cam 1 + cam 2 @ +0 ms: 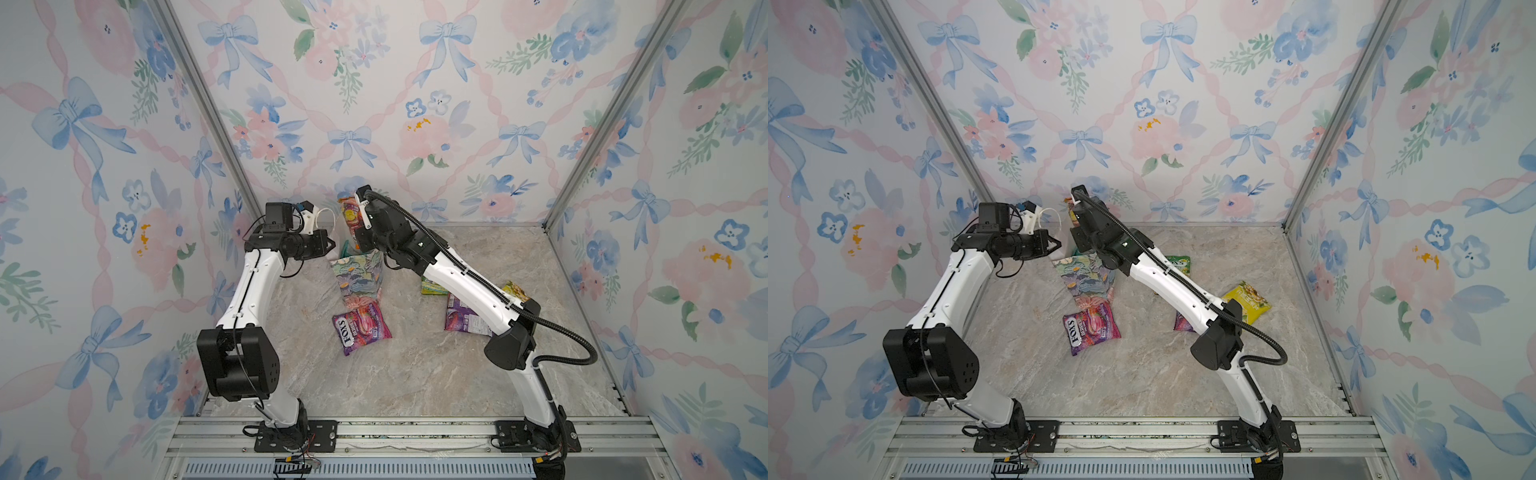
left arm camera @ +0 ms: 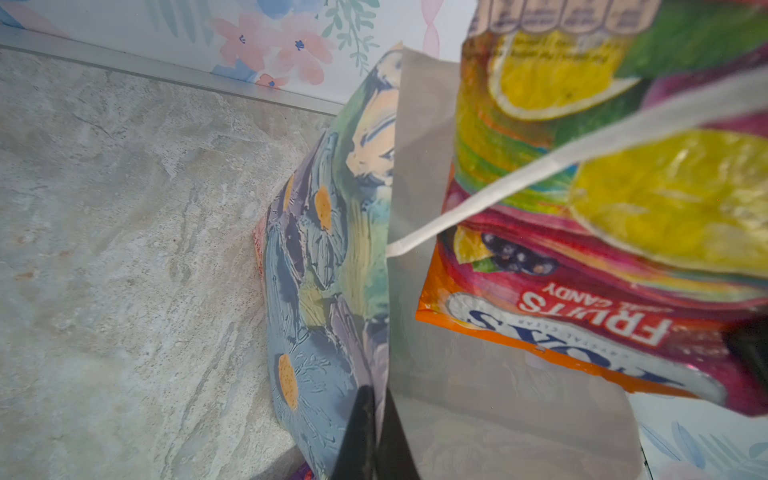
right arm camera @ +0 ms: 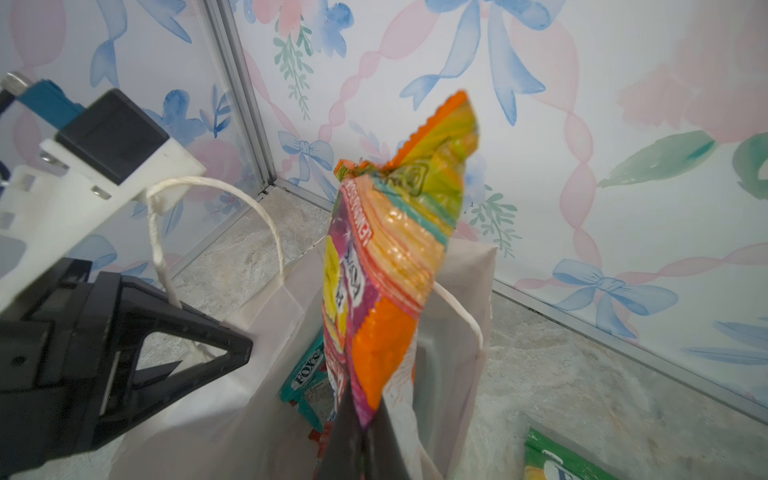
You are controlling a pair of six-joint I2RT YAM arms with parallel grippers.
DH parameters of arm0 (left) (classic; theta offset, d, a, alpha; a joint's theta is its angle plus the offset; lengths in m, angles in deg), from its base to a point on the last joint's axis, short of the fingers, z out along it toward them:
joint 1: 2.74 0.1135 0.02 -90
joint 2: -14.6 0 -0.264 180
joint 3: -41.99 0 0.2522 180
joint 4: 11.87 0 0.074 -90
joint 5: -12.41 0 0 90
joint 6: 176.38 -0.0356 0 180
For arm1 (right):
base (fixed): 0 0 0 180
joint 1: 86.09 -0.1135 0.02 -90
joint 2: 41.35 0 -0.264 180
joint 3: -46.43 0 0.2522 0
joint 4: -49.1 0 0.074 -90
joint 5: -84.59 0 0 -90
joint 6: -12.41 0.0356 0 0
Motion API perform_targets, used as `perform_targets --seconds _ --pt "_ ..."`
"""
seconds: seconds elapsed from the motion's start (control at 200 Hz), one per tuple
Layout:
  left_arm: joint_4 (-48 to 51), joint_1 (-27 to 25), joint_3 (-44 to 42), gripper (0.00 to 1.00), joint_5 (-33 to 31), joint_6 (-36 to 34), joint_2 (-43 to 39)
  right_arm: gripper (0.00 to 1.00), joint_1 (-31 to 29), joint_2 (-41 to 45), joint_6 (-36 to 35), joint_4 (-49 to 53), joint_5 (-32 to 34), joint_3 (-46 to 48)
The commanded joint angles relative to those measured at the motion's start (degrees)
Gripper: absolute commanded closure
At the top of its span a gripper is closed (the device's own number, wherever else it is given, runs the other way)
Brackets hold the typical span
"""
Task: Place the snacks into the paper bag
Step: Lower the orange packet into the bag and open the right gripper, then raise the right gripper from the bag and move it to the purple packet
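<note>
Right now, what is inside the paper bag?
A teal FOX'S packet shows inside the paper bag. The right gripper holds an orange packet over the mouth, covering much of the interior. The bag's bottom and any other packets cannot be seen.

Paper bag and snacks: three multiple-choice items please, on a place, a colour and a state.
1. Against the paper bag, the purple packet lies: A) inside B) outside, on the table C) atop it.
2. The held packet in the right end effector is edged: A) orange B) black C) grey.
3. The left end effector is: A) open B) shut on the bag's wall C) shut on a packet.
B, it lies flat on the table; A, orange edges show; B, its jaws pinch the wall.
</note>
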Motion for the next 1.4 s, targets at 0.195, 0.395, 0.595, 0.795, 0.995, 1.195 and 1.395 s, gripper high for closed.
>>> perform_targets --seconds 0.195,0.395,0.595,0.795,0.995,1.195,1.395 --pt "0.73 0.38 -0.61 1.0 1.31 -0.12 -1.66 1.0 -0.4 1.28 8.5 -2.45 -3.51 4.17" --pt "0.73 0.38 -0.62 1.0 1.39 -0.11 -1.86 1.0 0.03 5.4 11.05 -6.98 -3.36 11.61" --pt "0.73 0.36 -0.54 1.0 1.48 -0.11 -1.94 1.0 1.09 8.64 13.87 -10.27 -4.51 17.49" --pt "0.73 0.34 -0.61 1.0 1.4 -0.12 -2.11 0.93 1.78 8.46 15.94 -10.54 -7.61 18.1" --pt "0.73 0.34 -0.59 1.0 1.39 -0.12 -2.05 0.47 3.07 9.31 18.72 -10.74 -11.27 18.07" --pt "0.73 0.35 -0.54 1.0 1.31 -0.18 -2.12 0.22 4.65 15.54 19.64 -15.6 -15.96 22.02" --pt "0.75 0.38 -0.58 1.0 1.31 -0.12 -1.97 0.05 4.94 22.04 16.73 -15.96 -18.3 24.94"
